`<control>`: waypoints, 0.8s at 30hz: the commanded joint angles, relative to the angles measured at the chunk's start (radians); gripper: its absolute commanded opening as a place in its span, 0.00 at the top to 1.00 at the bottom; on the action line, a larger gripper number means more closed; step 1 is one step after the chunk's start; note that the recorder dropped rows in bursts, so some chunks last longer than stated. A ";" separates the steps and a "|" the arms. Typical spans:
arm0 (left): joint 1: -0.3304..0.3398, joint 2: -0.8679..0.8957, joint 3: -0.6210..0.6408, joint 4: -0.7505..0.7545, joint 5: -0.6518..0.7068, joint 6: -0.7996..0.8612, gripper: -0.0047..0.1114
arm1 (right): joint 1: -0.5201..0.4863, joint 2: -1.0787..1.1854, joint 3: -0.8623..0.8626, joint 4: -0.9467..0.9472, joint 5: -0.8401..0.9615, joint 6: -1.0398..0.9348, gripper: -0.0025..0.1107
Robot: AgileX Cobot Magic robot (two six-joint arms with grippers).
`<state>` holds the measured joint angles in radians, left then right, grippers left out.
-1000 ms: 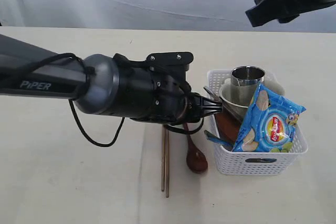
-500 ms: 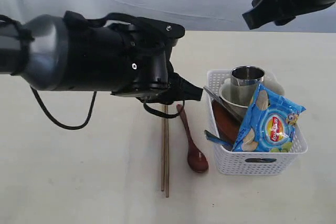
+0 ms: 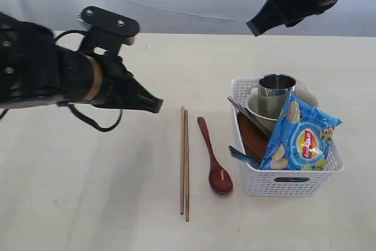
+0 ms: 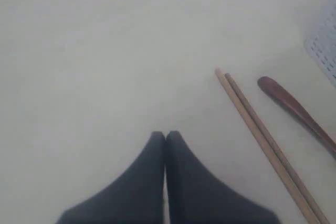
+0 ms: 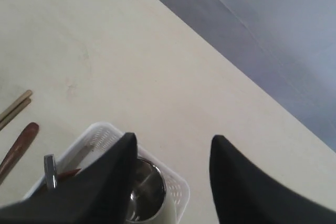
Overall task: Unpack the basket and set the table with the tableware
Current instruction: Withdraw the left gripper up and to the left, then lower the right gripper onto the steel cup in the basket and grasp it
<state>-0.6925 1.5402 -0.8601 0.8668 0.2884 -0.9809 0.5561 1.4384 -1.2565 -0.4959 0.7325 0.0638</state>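
Basket [image 3: 261, 183] unpacking: I'm centring the right jaws, apart, above its steel cup [image 3: 276, 89], planning a straight drop clear of the crisp packet [image 3: 301, 136]; left jaws together, empty.

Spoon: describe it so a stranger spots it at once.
In the exterior view, find the white basket at right. The spoon lies on the table just left of it. Dark reddish, oval-bowled, unlike the two pale straight chopsticks alongside.

The left gripper [image 4: 165, 136] is pressed fully closed, fingertips touching with nothing between them, and the left arm [image 3: 53, 77] stretches level behind it. The right gripper [image 5: 172, 145] hangs high, jaws parted and empty.
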 commanded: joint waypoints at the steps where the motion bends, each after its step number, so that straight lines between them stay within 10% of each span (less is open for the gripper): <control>1: 0.164 -0.090 0.149 0.007 -0.301 0.069 0.96 | -0.008 0.117 -0.189 0.088 0.227 -0.142 0.54; 7: 0.318 -0.132 0.249 0.018 -0.563 0.069 0.96 | -0.008 0.331 -0.425 0.139 0.489 -0.289 0.55; 24: 0.331 -0.132 0.258 0.018 -0.597 0.069 0.96 | -0.008 0.529 -0.485 0.159 0.489 -0.275 0.55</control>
<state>-0.3664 1.4167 -0.6081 0.8787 -0.3013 -0.9171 0.5538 1.9558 -1.7360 -0.3435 1.2143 -0.2318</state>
